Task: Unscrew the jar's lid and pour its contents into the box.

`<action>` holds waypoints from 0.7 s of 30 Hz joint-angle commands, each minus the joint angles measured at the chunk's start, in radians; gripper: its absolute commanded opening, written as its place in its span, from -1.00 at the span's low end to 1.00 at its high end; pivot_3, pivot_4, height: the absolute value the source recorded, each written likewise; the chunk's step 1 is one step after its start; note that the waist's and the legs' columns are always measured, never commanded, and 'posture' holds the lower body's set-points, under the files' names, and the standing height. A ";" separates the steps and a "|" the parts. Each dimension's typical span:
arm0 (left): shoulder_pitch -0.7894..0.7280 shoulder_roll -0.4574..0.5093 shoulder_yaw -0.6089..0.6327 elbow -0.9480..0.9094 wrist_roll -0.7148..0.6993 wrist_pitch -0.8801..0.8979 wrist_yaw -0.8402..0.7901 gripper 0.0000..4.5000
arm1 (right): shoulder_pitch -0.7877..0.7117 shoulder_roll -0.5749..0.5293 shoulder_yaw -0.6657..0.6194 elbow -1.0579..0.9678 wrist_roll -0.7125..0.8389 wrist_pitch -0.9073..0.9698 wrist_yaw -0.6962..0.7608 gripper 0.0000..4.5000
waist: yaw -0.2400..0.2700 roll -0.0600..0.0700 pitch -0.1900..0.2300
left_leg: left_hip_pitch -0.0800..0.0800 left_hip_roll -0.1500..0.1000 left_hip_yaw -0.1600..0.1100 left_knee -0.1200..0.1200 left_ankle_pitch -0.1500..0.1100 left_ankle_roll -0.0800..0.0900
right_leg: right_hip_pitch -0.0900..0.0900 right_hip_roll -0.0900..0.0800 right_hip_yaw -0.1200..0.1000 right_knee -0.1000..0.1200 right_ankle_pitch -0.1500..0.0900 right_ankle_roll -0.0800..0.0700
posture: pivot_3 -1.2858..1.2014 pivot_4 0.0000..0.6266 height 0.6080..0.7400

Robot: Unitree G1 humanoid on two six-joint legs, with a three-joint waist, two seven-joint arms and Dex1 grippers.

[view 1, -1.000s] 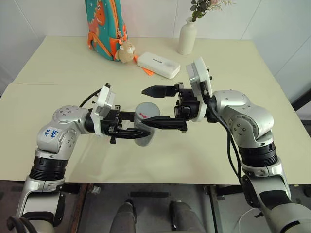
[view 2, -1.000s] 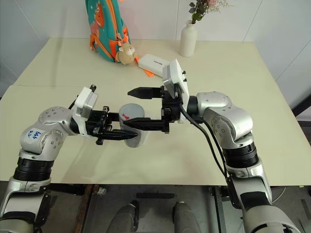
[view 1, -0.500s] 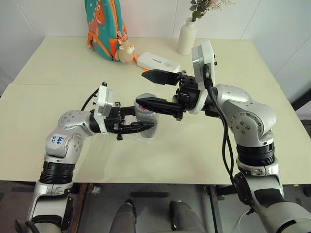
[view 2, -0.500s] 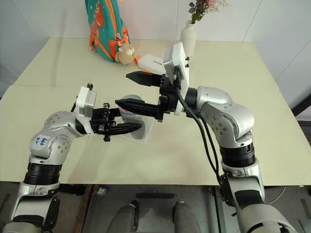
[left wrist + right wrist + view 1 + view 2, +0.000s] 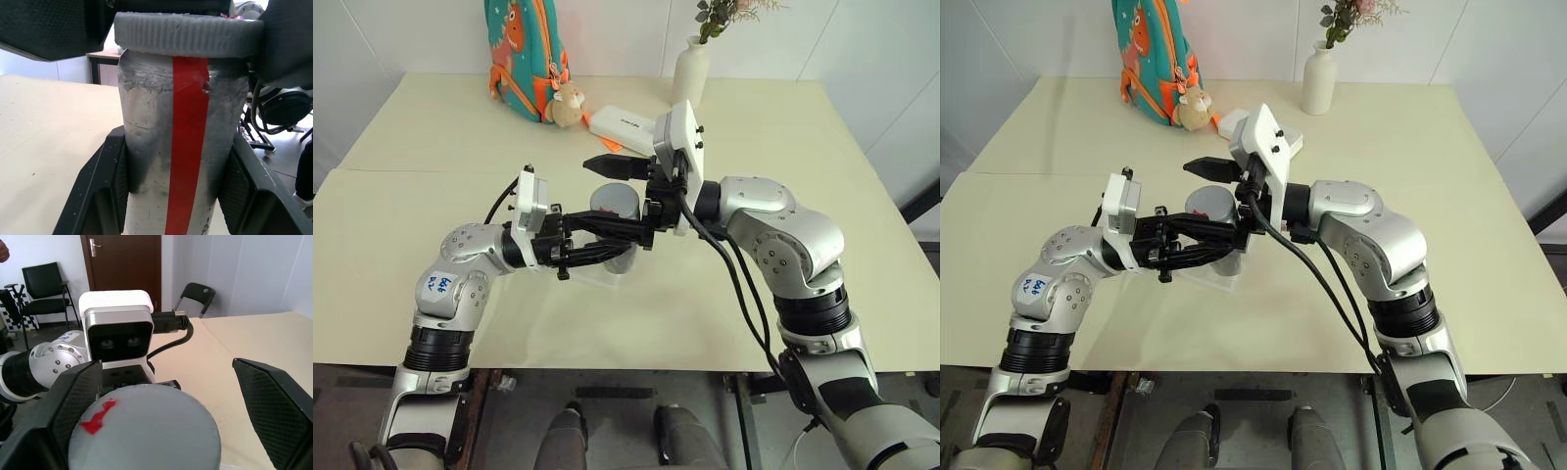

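My left gripper (image 5: 619, 247) is shut on the body of the jar (image 5: 181, 147), a grey cylinder with a red stripe, and holds it upright over the table's near middle. The lid (image 5: 146, 431), grey with a red mark, is on the jar. My right gripper (image 5: 592, 193) reaches in from the right, open. Its two fingers (image 5: 274, 401) stand on either side of the lid, apart from it. Under the jar lies the box (image 5: 1205, 280), a shallow clear tray. The contents are hidden inside the jar.
At the back of the cream table (image 5: 783, 294) stand a teal backpack (image 5: 524, 49) with a small plush toy (image 5: 570, 103), a white oblong case (image 5: 626, 125) and a white vase (image 5: 689, 73) with flowers. The table's right half and near left are bare.
My right gripper has swung left and now straddles the lid with its open fingers. The left gripper keeps its grip on the jar, nearly still.
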State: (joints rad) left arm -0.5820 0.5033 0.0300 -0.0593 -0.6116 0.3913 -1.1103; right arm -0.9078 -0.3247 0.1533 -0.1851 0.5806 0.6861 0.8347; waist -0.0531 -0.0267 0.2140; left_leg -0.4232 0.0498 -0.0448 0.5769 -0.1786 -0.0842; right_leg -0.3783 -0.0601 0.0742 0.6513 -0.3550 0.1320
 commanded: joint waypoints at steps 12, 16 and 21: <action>-0.005 -0.012 0.010 -0.025 -0.014 -0.024 -0.011 -0.11 | -0.002 -0.133 -0.101 0.136 0.002 -0.124 0.164 0.99 | 0.000 0.000 0.000 | 0.000 0.000 0.000 0.000 0.000 0.000 | 0.000 0.000 0.000 0.000 0.000 0.000 | 0.03 -0.52 1.00; -0.004 -0.015 0.016 -0.026 -0.016 -0.027 -0.004 -0.11 | 0.013 -0.156 -0.114 0.158 0.006 -0.130 0.188 0.99 | 0.000 0.000 0.000 | 0.000 0.000 0.000 0.000 0.000 0.000 | 0.000 0.000 0.000 0.000 0.000 0.000 | 0.03 -0.52 1.00; -0.004 -0.019 0.024 -0.026 -0.021 -0.027 0.004 -0.11 | 0.034 -0.170 -0.127 0.166 0.016 -0.123 0.202 0.99 | 0.000 0.000 0.000 | 0.000 0.000 0.000 0.000 0.000 0.000 | 0.000 0.000 0.000 0.000 0.000 0.000 | 0.03 -0.52 1.00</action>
State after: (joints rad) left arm -0.5819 0.4845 0.0394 -0.0494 -0.6116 0.3908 -1.0825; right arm -0.8780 -0.4688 0.0995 -0.0306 0.5942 0.5815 1.0537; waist -0.0535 -0.0267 0.2140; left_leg -0.4232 0.0498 -0.0447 0.5771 -0.1785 -0.0843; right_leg -0.3783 -0.0601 0.0743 0.6513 -0.3550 0.1321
